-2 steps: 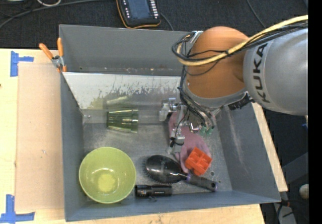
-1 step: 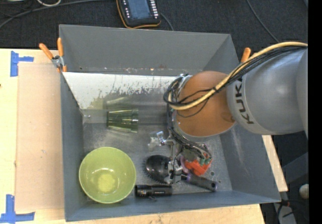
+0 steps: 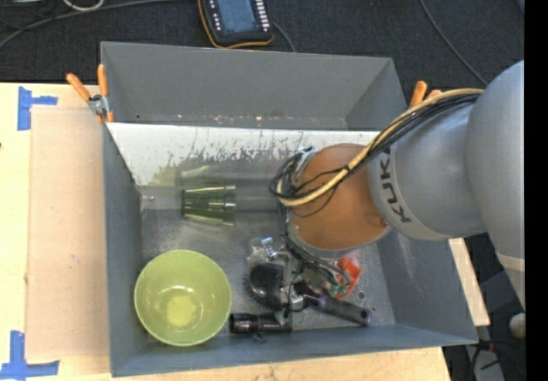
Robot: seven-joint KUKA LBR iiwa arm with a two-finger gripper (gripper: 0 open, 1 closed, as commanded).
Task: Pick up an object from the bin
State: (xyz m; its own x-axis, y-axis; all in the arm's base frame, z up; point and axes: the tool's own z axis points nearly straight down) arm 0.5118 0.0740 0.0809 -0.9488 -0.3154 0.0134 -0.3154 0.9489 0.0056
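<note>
We see the arm [image 3: 454, 174] first, a thick silver-grey limb that comes in from the right and bends down into the bin [image 3: 248, 92], a grey metal box with sloping walls. At the wrist sits a rounded orange cover [image 3: 334, 199], and black and pale yellow cables [image 3: 287, 187] loop over its left side. Next in size is a lime-green bowl [image 3: 182, 298], which stands upright in the near left corner of the bin floor. Behind it, and apart from it, a see-through green cup [image 3: 208, 203] lies on its side towards the back of the floor, left of the orange cover. Below the cover the claw [image 3: 287, 289] is down among a small heap of things in the near right part of the floor. We cannot tell whether it is open or closed, nor whether it has anything in its grip, since the wrist and the clutter hide it. Closest to it is a black rounded lump [image 3: 264, 281], just beside it on the left. A short black tube [image 3: 257, 324] lies along the near wall, between the bowl and the claw. A dark stick [image 3: 347, 311] lies slanted on the right of the claw, and a small red piece [image 3: 348, 268] shows just above that stick, under the edge of the cover.
</note>
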